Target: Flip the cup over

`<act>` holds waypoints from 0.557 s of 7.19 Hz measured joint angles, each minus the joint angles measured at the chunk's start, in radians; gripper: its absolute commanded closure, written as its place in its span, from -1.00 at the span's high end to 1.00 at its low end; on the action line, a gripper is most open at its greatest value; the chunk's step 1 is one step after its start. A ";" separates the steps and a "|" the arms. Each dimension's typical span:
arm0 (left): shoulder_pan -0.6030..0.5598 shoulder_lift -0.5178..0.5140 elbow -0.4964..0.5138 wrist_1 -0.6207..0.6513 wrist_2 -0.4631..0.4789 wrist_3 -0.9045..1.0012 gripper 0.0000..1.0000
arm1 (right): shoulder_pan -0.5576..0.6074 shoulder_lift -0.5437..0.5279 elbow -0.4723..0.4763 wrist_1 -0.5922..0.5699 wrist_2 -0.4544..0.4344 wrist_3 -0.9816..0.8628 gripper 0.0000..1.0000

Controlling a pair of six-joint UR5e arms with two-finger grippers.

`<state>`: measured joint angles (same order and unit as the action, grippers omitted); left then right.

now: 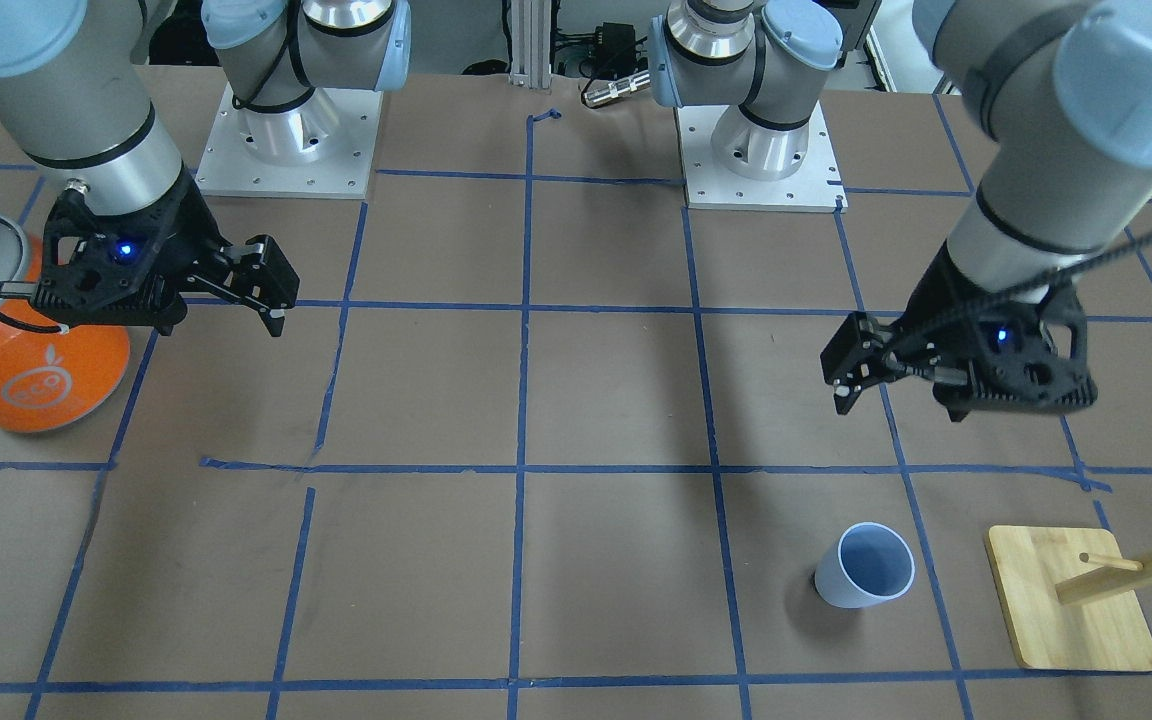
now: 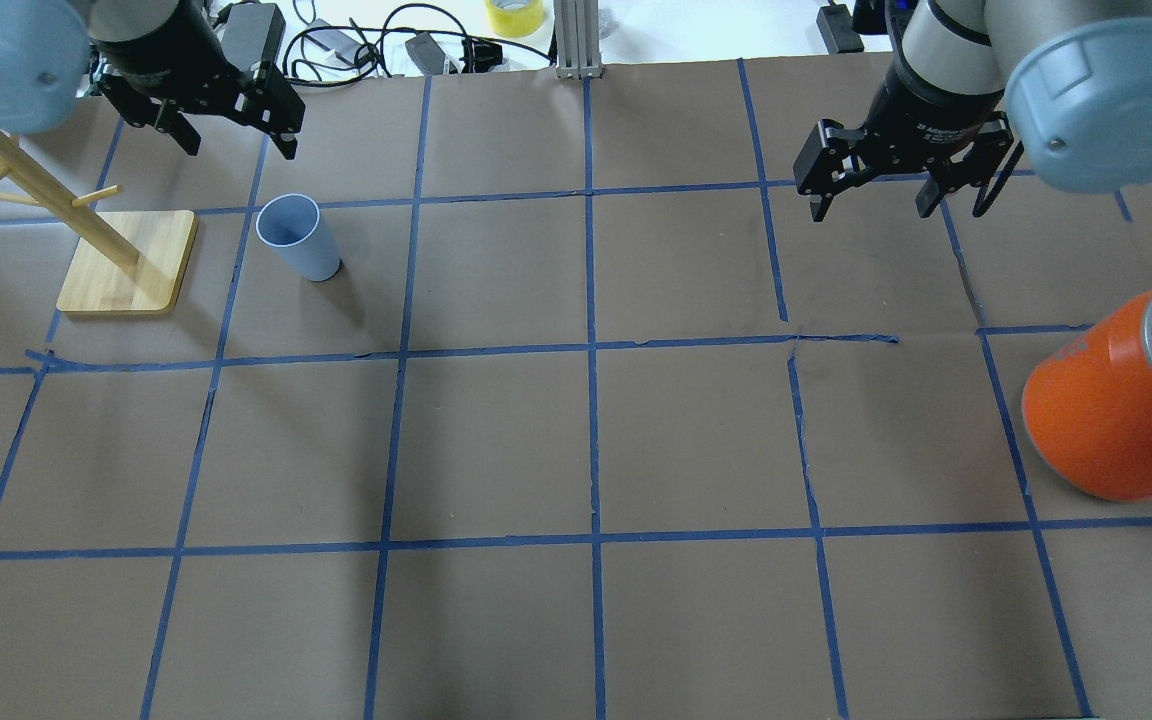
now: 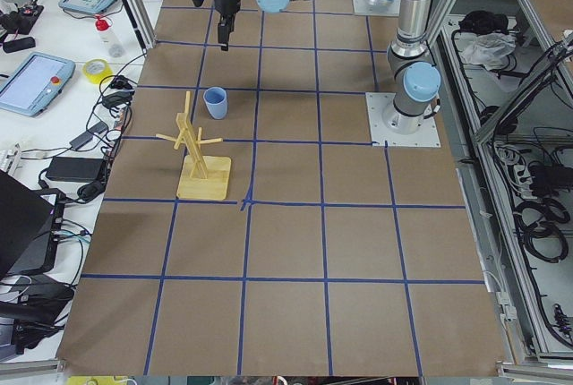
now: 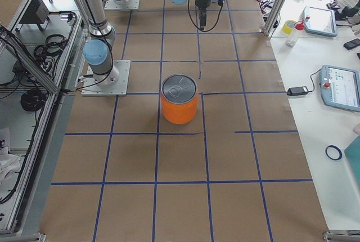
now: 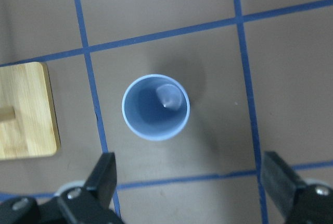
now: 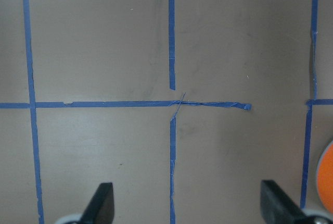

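The cup [image 2: 298, 240] is a small pale blue tumbler standing upright, rim up, on the brown table; it also shows in the front view [image 1: 866, 565] and the left side view [image 3: 215, 101]. My left gripper [image 2: 236, 140] is open and empty, held above the table a little short of the cup. Its wrist view looks straight down into the cup [image 5: 156, 107], which lies just ahead of the open fingers [image 5: 101, 177]. My right gripper [image 2: 871, 205] is open and empty, far from the cup, over bare table [image 6: 171, 104].
A wooden peg stand [image 2: 126, 265] on a square base sits right beside the cup, on its outer side. A large orange can with a silver lid [image 2: 1106, 410] stands on the right side of the table. Blue tape lines grid the table.
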<state>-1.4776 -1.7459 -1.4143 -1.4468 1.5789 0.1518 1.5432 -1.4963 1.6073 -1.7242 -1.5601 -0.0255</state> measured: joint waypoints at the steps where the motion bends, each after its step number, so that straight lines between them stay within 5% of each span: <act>1: -0.004 0.052 0.009 -0.082 -0.009 -0.019 1.00 | 0.000 0.000 0.001 0.000 0.000 0.000 1.00; 4: -0.042 0.141 -0.016 -0.214 -0.015 -0.093 1.00 | 0.000 -0.001 0.004 0.000 0.000 -0.001 1.00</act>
<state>-1.5201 -1.6052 -1.4307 -1.6607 1.5643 0.0585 1.5432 -1.4971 1.6113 -1.7242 -1.5599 -0.0264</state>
